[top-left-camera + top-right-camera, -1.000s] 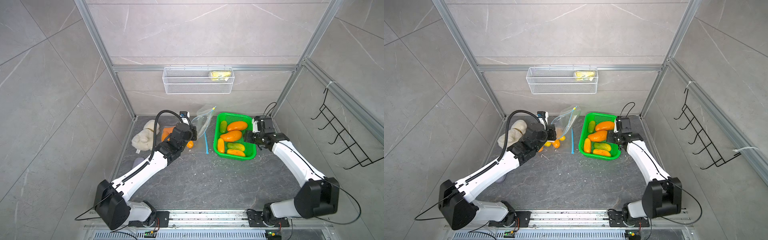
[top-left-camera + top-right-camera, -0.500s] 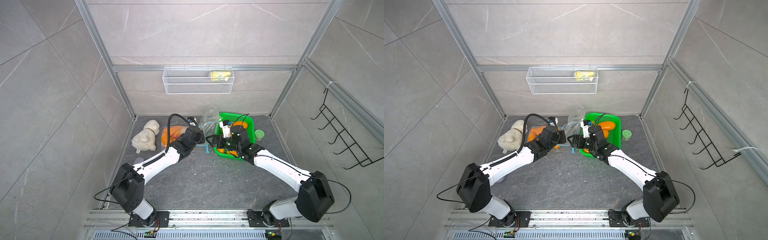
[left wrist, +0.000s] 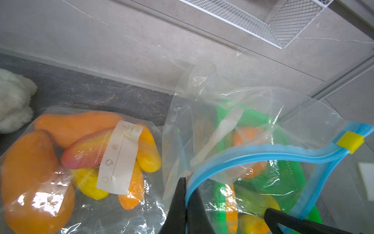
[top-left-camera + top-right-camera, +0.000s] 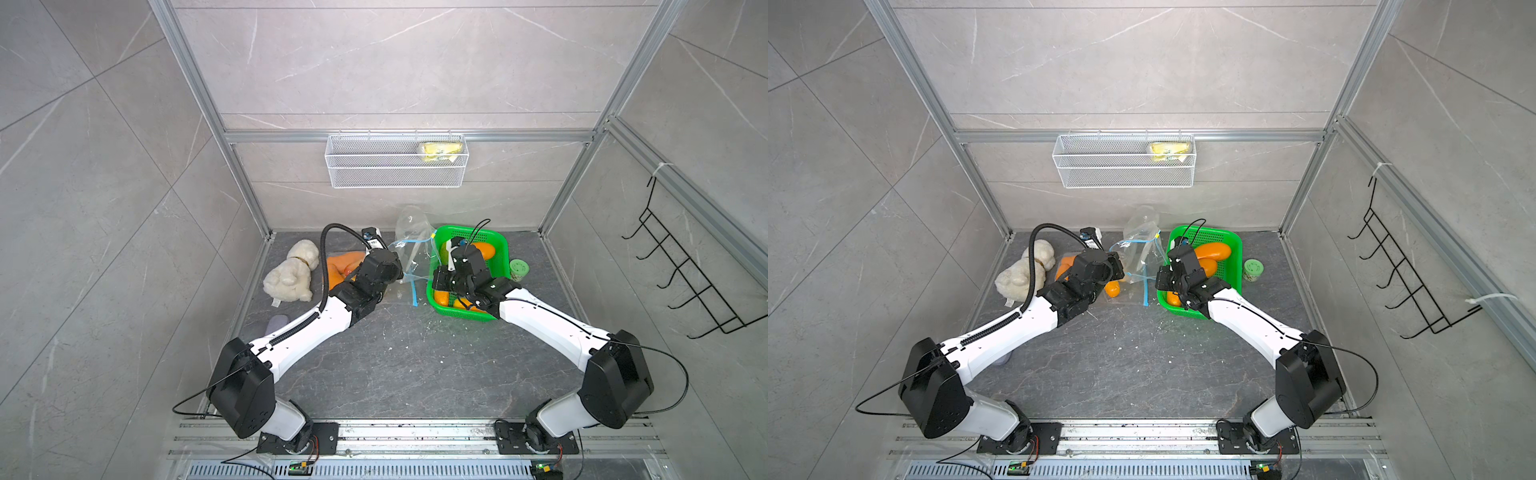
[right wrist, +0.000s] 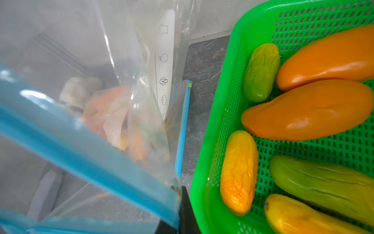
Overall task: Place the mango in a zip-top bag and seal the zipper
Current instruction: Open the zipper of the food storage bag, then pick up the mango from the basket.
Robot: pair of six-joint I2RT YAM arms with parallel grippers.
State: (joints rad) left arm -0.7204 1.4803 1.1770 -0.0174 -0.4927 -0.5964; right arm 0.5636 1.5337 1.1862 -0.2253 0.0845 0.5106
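**Left pincer (image 3: 185, 188) and right pincer (image 5: 179, 202) hold zip-top bag (image 4: 409, 245) open for mango (image 5: 307, 109)**

Each is clenched on the blue zipper rim (image 3: 263, 155) of the empty bag, apparently to spread its mouth for loading. Nothing is inside yet: the mango lies with others in the green basket (image 5: 232, 60) just beside it. A second bag (image 3: 119, 158), packed with fruit, rests near the plush dog (image 4: 291, 274).

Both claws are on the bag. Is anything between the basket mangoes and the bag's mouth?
Only the green basket's wall separates the mangoes from the bag, which hangs right beside it. The bigger block: left claw and right claw are both shut on the blue zipper rim, leaving none free to lift a mango.
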